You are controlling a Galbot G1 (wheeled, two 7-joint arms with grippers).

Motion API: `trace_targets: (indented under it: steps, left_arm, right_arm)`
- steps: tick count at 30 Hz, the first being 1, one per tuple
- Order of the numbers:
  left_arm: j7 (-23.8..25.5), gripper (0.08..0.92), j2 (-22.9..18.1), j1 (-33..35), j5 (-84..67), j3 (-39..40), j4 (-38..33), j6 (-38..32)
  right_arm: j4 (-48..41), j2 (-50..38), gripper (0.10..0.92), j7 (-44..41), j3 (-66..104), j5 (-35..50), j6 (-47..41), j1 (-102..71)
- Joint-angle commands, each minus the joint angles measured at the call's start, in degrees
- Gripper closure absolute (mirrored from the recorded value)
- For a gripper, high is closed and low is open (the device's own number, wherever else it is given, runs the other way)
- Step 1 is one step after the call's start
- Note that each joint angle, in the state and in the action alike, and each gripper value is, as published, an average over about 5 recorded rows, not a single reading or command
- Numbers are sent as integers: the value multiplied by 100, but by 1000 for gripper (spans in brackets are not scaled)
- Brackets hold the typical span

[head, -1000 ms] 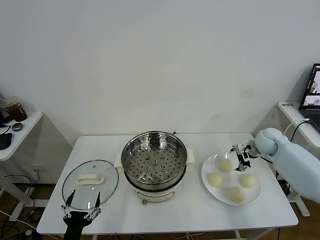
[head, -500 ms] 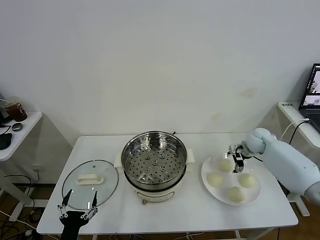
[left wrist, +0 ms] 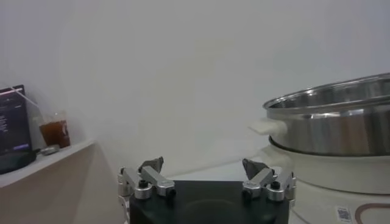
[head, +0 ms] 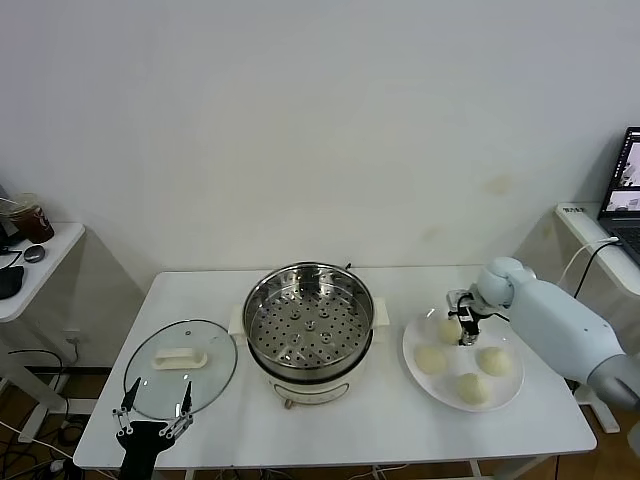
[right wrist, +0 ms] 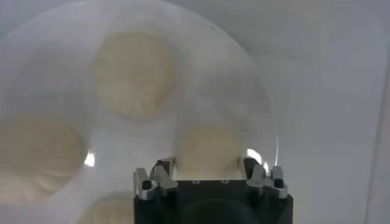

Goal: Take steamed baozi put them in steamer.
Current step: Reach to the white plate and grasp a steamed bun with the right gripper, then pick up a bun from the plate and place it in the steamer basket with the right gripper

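Observation:
Four cream-white baozi lie on a white plate (head: 409,352) at the right: one far (head: 448,329), one left (head: 430,360), one right (head: 494,360), one near (head: 472,389). My right gripper (head: 463,326) is open, low over the far baozi (right wrist: 206,149), with its fingers on either side of the bun. The other buns show in the right wrist view (right wrist: 135,73) (right wrist: 36,152). The steel steamer (head: 310,322) with its perforated tray stands empty at the table's middle and also shows in the left wrist view (left wrist: 332,122). My left gripper (head: 155,408) is open and empty at the near left edge.
A round glass lid (head: 180,358) with a white handle lies left of the steamer, just beyond my left gripper (left wrist: 203,165). A side table with a drink cup (head: 30,217) stands at far left. A laptop (head: 625,190) sits on a shelf at far right.
My right gripper has moved left across the plate's far side and now straddles the far baozi. My left gripper has shifted slightly at the table's near edge.

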Motion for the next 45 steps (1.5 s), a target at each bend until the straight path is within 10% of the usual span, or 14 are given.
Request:
trace_targets:
  steps: [1, 15, 30, 45]
  left_arm:
    - [1, 177, 5, 5, 2, 2, -9, -2]
    - [-6, 177, 51, 46, 8, 30, -78, -69]
    - [-5, 177, 152, 16, 0, 18, -193, -77]
    - [-15, 177, 121, 41, 5, -250, -195, -97]
  right_arm:
    - [178, -129, 476, -32, -157, 167, -19, 126]
    - [1317, -960, 563, -168, -1257, 1649, 303, 2240]
    - [1630, 1133, 567, -91, -3000, 3241, 1499, 4195]
    - [415, 2974, 550, 114, -3492, 1764, 3411, 3405]
